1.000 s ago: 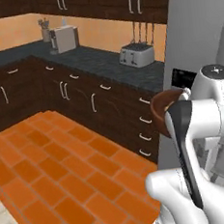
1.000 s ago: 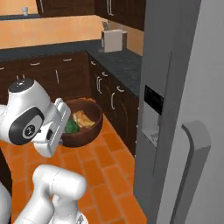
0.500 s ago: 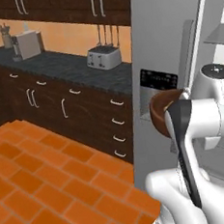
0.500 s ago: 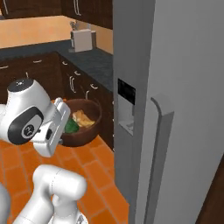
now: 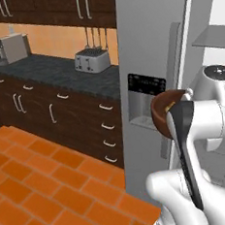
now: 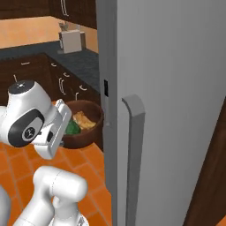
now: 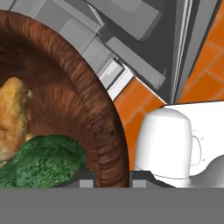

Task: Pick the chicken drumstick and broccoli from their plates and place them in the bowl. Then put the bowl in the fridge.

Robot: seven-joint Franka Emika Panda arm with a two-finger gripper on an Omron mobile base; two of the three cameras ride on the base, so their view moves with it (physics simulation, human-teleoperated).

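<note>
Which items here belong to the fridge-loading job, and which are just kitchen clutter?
Job: bowl clamped at its rim by the gripper, chicken drumstick, broccoli, fridge.
Clutter: toaster, knife block.

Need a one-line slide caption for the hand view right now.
Gripper shut on rim of dark reddish-brown wooden bowl holding golden-brown chicken drumstick and dark-green broccoli floret, above open grey fridge.

My arm (image 6: 39, 128) is glossy white with rounded, bulbous shells. Dark grey round cap with a small mark on the joint housing in the right base view. In the left base view a long dark grey strip runs down one white link (image 5: 186, 151). Dark round cap on top of another joint.
</note>
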